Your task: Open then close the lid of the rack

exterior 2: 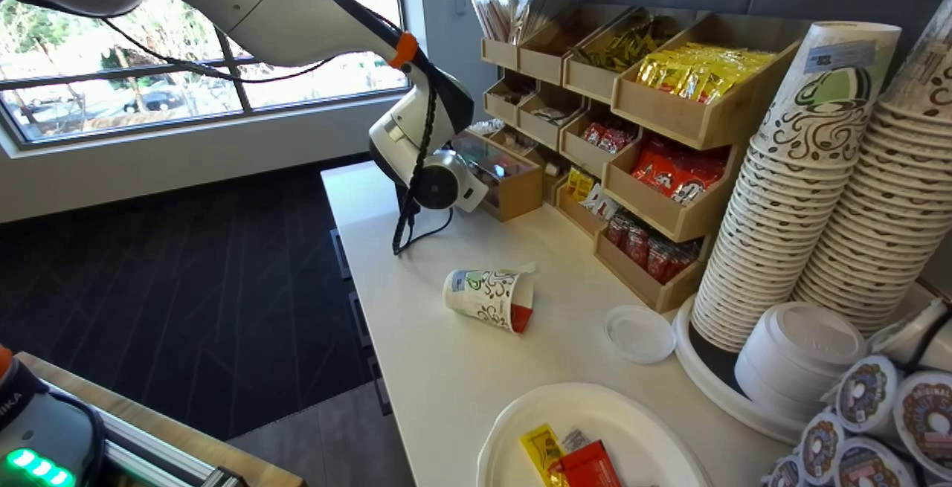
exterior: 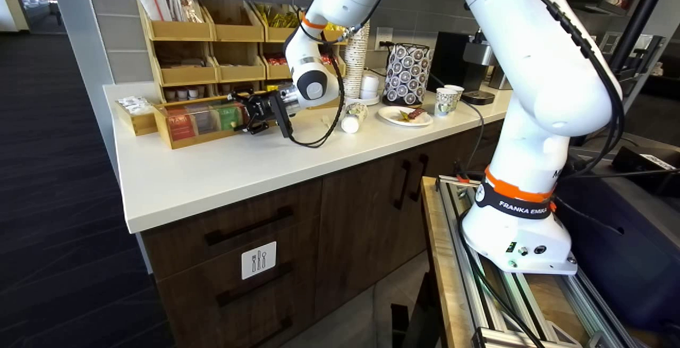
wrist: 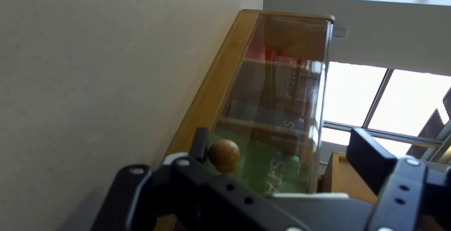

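Pincer [wrist: 283,153] spread at the front of the rack [wrist: 211,86], pinching nothing. Lower finger [wrist: 199,144] just beside the lid's round knob [wrist: 224,156], on the side toward the worktop [wrist: 88,83]; whether it touches, cannot tell. Upper finger [wrist: 370,158] apart from the lid [wrist: 278,93], past its upper edge. Lid looks to be down on the rack, so opening is, I judge, the step in hand. To do it well: set the lower finger squarely under the knob's middle, since a round knob could slip off sideways; lift slowly, letting the path curve with the lid (hinge not made out); no shoving the rack toward the shelf [exterior: 240,73] behind it; retrace the same curve for closing. Rack sits on the worktop, long side along the shelf. Knob and the gap between fingers read clearly only in the wrist view. In an exterior view the arm [exterior 2: 297,22] covers the pincer, but a cup [exterior 2: 483,297] lying off the rack's pincer end shows red in its mouth; in an exterior view the cup [exterior: 358,110] turns that mouth away, while green packets [exterior: 229,117] show in the rack next to the pincer.
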Robot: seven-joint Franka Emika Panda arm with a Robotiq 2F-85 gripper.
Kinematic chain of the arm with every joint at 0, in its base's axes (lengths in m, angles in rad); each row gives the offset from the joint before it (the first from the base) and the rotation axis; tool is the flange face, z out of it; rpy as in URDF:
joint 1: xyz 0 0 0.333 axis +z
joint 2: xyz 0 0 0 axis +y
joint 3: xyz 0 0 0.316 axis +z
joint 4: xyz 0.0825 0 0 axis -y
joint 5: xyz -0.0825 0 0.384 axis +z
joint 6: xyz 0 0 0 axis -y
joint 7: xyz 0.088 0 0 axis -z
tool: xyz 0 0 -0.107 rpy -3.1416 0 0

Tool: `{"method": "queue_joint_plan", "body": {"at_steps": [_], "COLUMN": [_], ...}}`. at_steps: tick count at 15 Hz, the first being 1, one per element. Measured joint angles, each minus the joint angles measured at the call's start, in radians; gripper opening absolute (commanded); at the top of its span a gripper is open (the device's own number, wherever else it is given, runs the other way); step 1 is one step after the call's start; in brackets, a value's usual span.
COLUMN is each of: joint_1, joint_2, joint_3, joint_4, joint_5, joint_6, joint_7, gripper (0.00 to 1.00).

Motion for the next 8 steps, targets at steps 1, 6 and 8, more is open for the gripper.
{"method": "queue_joint_plan", "body": {"at_steps": [1,6,8], "joint_1": [0.000,-0.004,-0.005], "joint_2": [0.002,0.006,0.004], "joint_3": [0.000,0.001,0.001], "joint_4": [0.003,0.007,0.007], "joint_5": [0.002,0.008,0.009], "joint_6": [-0.001,-0.020,-0.030], "joint_7": [0.000,-0.002,-0.009], "gripper": [1.00,1.00,1.00]}}
